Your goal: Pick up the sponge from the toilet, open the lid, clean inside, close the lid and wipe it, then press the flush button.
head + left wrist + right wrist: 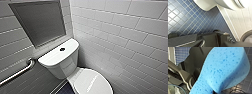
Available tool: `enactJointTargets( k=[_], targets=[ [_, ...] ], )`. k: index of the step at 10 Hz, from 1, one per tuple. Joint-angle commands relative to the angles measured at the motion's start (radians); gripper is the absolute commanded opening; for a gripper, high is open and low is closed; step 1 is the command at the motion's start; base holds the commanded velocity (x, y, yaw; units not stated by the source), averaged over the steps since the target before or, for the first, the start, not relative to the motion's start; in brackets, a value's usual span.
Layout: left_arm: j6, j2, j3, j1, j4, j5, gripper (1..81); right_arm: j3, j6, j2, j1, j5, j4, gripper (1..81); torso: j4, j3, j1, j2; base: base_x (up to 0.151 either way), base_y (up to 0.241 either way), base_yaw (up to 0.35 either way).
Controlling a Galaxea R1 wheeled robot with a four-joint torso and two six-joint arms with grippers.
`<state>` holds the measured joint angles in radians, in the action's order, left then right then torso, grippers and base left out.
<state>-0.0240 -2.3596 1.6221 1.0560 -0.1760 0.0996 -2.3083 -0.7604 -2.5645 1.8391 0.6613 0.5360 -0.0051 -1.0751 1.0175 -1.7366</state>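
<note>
- Blue sponge point(223, 70) looms close in the right wrist view, hanging above dark floor tiles. The right gripper point(217, 92) seems clamped on 1 end of it, though the fingers are hard to make out.
- Its long axis runs outward from the grip, with the broad pored face turned to the camera.
- Blue floor tiles point(186, 18) lie under the left wrist camera, which sits low beside the underside of the bowl point(205, 5).
- In the head view the toilet point(63, 66) stands in a tiled corner. The lid point(95, 83) is down flat, its long axis pointing away from the tank.
- The flush button point(62, 49) sits mid tank top, well apart from the lid.
- Judged from this, the right arm carries the tool, so the lid would fall to the left.
- A grab bar point(17, 72) crosses the wall beside the tank.
- No brand or writing can be read; a faint streak on the lid may be glare.
</note>
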Motion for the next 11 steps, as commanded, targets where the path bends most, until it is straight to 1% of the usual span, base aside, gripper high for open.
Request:
enactJointTargets(
  k=[1, 2, 4, 5, 6, 7, 8, 9, 11],
  targets=[
    [0.001, -0.037, 0.021, -0.101, -0.05, 0.107, 81.1, -0.1, 0.0, -0.041, 0.078, -0.04, 0.048, 1.0, 0.0, 0.0, 0.0, 0.0, 0.0, 0.0, 0.0],
    [0.001, -0.061, 0.035, -0.112, -0.05, 0.108, 81.1, -0.118, -0.003, -0.059, 0.079, -0.045, 0.078, 1.0, 0.0, 0.0, 0.0, 0.0, 0.0, 0.0, 0.0],
    [0.001, -0.101, 0.044, -0.153, -0.069, 0.108, 81.1, -0.176, 0.0, -0.12, 0.09, -0.072, 0.085, 1.0, 0.0, 0.0, 0.0, 0.0, 0.0, 0.0, 0.0],
    [0.001, -0.118, 0.064, -0.181, -0.111, 0.108, 81.1, -0.215, 0.0, -0.157, 0.096, -0.096, 0.09, 1.0, 0.0, 0.0, 0.0, 0.0, 0.0, 0.0, 0.0],
    [0.001, -0.136, 0.079, -0.196, -0.149, 0.109, 81.1, -0.256, 0.004, -0.206, 0.107, -0.144, 0.09, 1.0, 0.0, 0.0, 0.0, 0.0, 0.0, 0.0, 0.0],
    [0.001, -0.155, 0.082, -0.213, -0.172, 0.126, 81.1, -0.305, 0.006, -0.249, 0.108, -0.179, 0.094, 1.0, 0.0, 0.0, 0.0, 0.0, 0.0, 0.0, 0.0],
    [0.001, -0.17, 0.079, -0.228, -0.194, 0.149, 81.1, -0.347, 0.007, -0.278, 0.111, -0.181, 0.098, 1.0, 0.0, 0.0, 0.0, 0.0, 0.0, 0.0, 0.0],
    [0.001, -0.182, 0.074, -0.245, -0.208, 0.15, 81.1, -0.358, 0.006, -0.286, 0.111, -0.181, 0.098, 1.0, 0.0, 0.0, 0.0, 0.0, 0.0, 0.0, 0.0],
    [0.001, -0.222, 0.076, -0.271, -0.27, 0.149, 81.1, -0.342, -0.002, -0.28, 0.108, -0.181, 0.128, 1.0, 0.0, 0.0, 0.0, 0.0, 0.0, 0.0, 0.0]
  ],
)
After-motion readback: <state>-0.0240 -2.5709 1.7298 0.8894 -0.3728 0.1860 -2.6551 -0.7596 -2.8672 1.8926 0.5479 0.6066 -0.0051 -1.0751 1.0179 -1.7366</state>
